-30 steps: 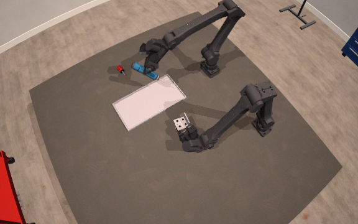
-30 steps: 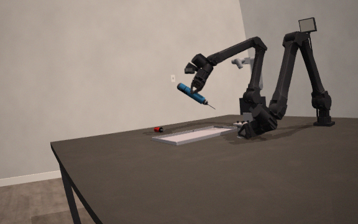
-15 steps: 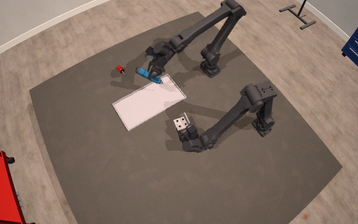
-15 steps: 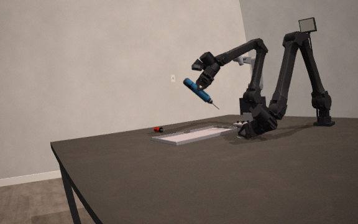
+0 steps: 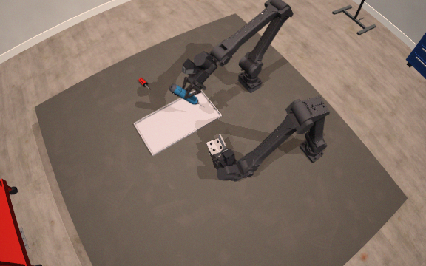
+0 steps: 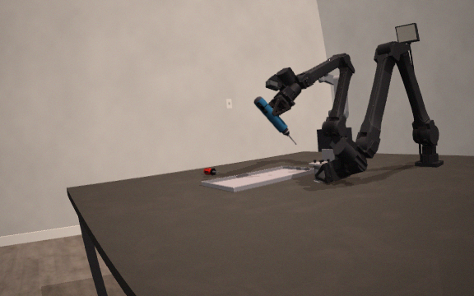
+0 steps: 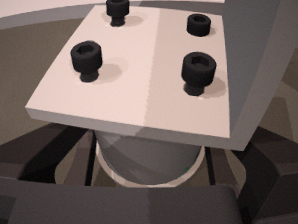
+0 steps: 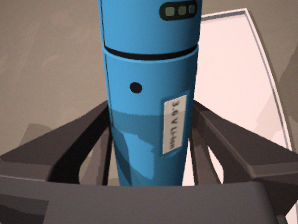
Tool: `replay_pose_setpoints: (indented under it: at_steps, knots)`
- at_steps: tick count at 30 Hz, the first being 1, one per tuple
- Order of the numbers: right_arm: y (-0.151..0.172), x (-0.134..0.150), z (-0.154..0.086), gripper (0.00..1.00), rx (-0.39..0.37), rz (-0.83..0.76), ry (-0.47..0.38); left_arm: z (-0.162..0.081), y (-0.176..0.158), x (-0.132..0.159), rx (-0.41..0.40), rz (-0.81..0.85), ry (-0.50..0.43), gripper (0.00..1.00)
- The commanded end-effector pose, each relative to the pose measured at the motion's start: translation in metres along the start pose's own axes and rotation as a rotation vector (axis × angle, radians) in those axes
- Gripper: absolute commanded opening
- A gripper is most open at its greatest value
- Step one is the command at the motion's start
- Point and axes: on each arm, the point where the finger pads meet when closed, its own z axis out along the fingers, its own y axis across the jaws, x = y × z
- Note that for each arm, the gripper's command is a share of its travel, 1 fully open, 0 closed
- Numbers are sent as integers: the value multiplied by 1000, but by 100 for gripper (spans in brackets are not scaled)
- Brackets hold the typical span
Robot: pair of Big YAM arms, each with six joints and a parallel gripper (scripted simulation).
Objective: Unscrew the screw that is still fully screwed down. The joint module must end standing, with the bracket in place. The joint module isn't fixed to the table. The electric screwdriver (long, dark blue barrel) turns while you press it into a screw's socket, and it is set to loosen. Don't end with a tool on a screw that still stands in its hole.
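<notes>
Dark table (image 5: 143,207) (image 6: 286,230), two black arms on it. Right arm (image 5: 250,33) (image 6: 323,71) reaches out over the white tray, left arm (image 5: 276,140) (image 6: 378,94) bent low near the tray's end. White tray (image 5: 172,127) (image 6: 257,178) lies flat, shallow rim.

Joint module (image 7: 150,155) stands upright on the table just beside the tray, well apart from the tool tip — gray round body, pale ring lower down. Bracket (image 5: 214,145) (image 6: 327,155) (image 7: 130,75) sits on top, flat plate plus a raised side wall.

Left claw (image 5: 217,160) (image 6: 323,174) (image 7: 150,160) part open, its fingers round the module body under the plate, gripping it. Right claw (image 5: 192,90) (image 6: 280,107) (image 8: 150,145) partly open too, closed on the blue barrel of the electric screwdriver (image 5: 184,94) (image 6: 271,115) (image 8: 150,100). Screwdriver is in the air, tilted, bit pointing down, clear of every screw.

Small red screwdriver (image 5: 143,82) (image 6: 210,171) lies on the table near the tray, apart from it.

Four black screws on the plate: three stand proud with shank showing — near left (image 7: 87,60), near right (image 7: 198,72), far left (image 7: 118,11). Far right screw (image 7: 198,25) sits down on the plate, head only, next to the bracket wall.
</notes>
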Motion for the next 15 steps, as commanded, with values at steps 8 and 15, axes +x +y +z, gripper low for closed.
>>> replay_pose_setpoints:
  at_steps: [8,15]
  knots:
    - [43,-9,-19,42,-114,-114,-135,0,8,-8,-8,22,-7,59]
    - [70,-35,-34,42,-174,-154,-221,0,8,-8,-8,22,-7,59]
